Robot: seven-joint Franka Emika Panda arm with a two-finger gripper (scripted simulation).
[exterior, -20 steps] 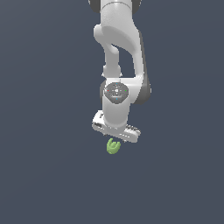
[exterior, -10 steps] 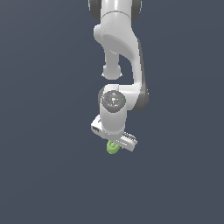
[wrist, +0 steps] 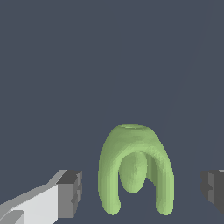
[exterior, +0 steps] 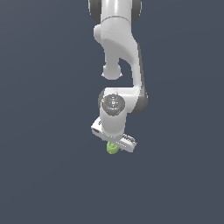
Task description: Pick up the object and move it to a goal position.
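gripper [wrist: 142, 192] lower than a second ago, jaws spread | green object [wrist: 134, 168] between fingers [wrist: 70, 193], untouched | descent about done; closing looks next

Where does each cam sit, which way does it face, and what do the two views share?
Exterior view: off the arm, exact position not on record; it faces the white arm hanging down over a plain dark surface, its gripper above the light-green object.
Wrist view: on the wrist, looking along the gripper at the pronged object between two dark fingertips, with gaps either side.
Shared: the object, the gripper, the dark surface.
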